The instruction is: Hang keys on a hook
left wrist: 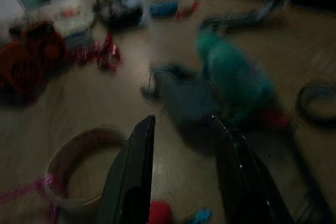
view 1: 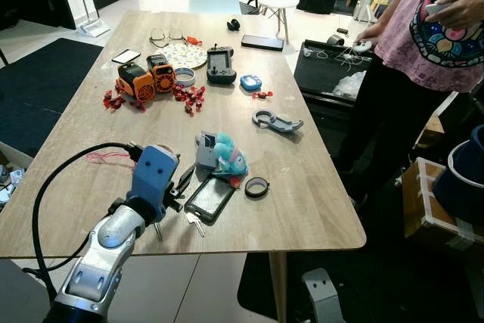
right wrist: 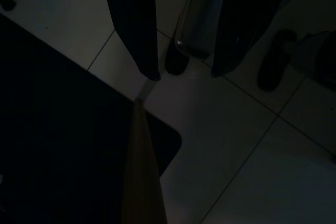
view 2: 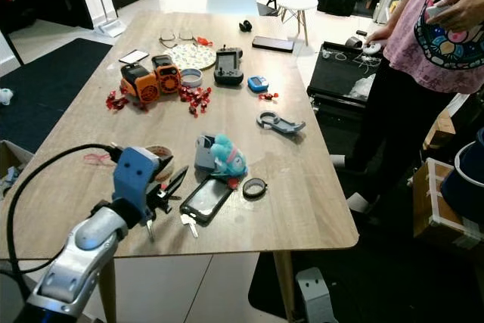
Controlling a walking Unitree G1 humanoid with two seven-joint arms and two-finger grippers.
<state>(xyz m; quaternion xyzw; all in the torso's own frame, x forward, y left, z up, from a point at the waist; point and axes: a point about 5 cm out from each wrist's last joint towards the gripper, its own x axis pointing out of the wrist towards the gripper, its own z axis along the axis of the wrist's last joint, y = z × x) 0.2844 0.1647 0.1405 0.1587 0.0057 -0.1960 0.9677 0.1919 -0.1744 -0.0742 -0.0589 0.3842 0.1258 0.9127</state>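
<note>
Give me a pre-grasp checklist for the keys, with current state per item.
1. Keys located: ok, lying on the table near its front edge, beside the phone.
2. Left gripper open: ok, fingers apart in the left wrist view.
3. Left gripper over keys: not ok, it hovers beyond them, pointing toward the teal plush toy.
4. Right gripper free: ok, open over the floor.
5. Hook located: ok, lying on the table beyond the plush toy.
6. Person clear of the keys: ok, standing at the table's right side.
</note>
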